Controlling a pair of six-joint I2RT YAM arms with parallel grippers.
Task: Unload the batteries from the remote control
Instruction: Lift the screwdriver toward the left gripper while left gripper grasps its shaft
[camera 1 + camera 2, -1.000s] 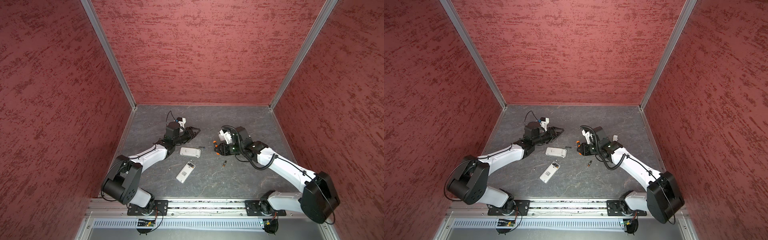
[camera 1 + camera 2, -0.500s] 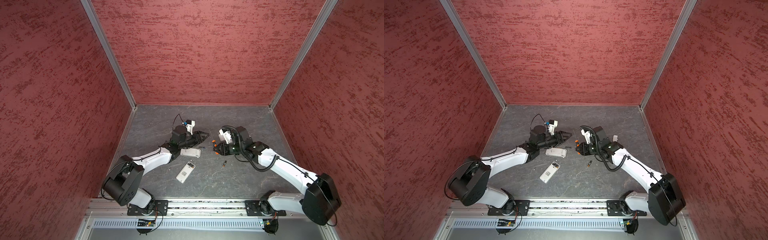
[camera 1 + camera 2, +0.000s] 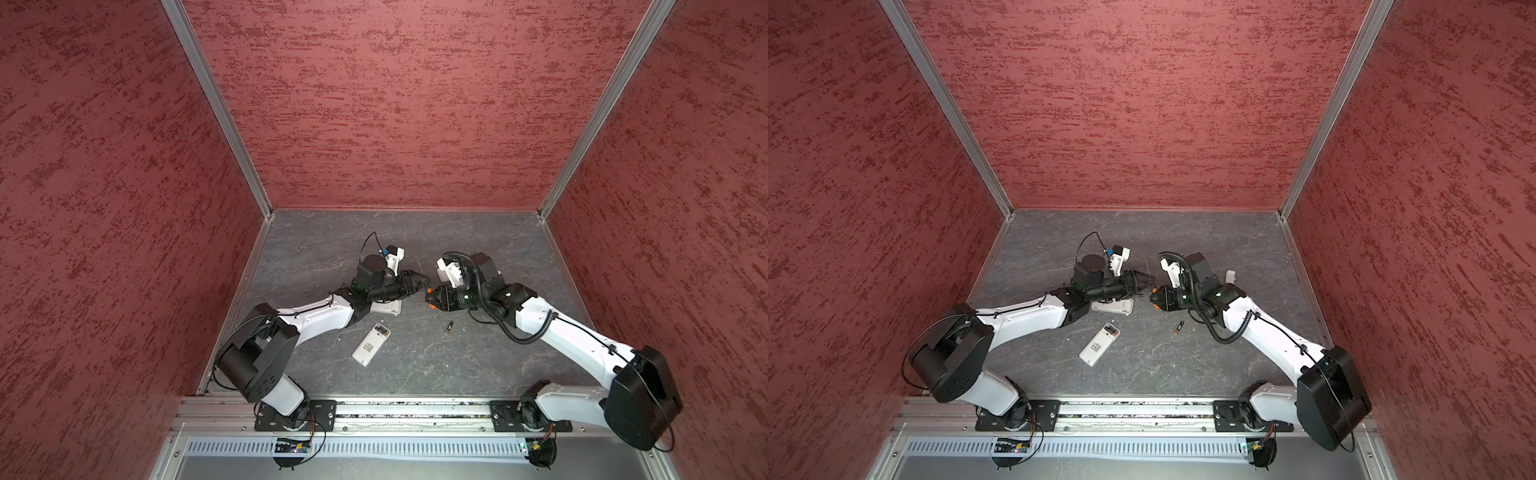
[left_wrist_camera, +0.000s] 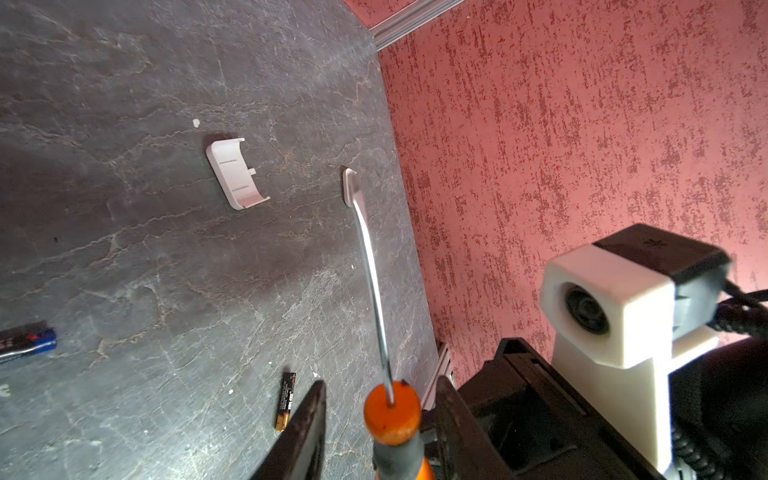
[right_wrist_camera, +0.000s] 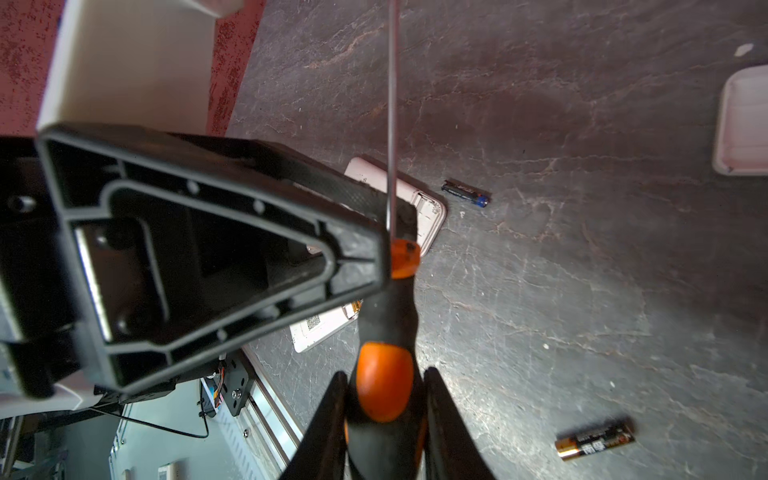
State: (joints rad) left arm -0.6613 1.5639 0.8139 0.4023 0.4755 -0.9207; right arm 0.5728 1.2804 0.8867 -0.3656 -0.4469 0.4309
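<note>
Right wrist view: the right gripper (image 5: pixel 384 388) is clamped on the orange-and-black handle of the screwdriver (image 5: pixel 386 316).
Left wrist view: the left gripper (image 4: pixel 380 384) has its jaws apart, straddling the screwdriver's orange collar with a gap on each side; it grips nothing.
Loose cells: the gold-ended battery (image 3: pixel 447 328) lies on the grey table (image 3: pixel 478 365) just below the right gripper in both top views; the blue-ended battery (image 5: pixel 465 193) lies just beside the first remote (image 3: pixel 388 307), which is half hidden under the left arm.
Other remote: the second remote (image 3: pixel 1099 344) lies left of centre, lower than the first, its bay open at the upper end; contents too small to tell.
Lids: a white battery cover (image 4: pixel 237 172) lies on the bare table.
</note>
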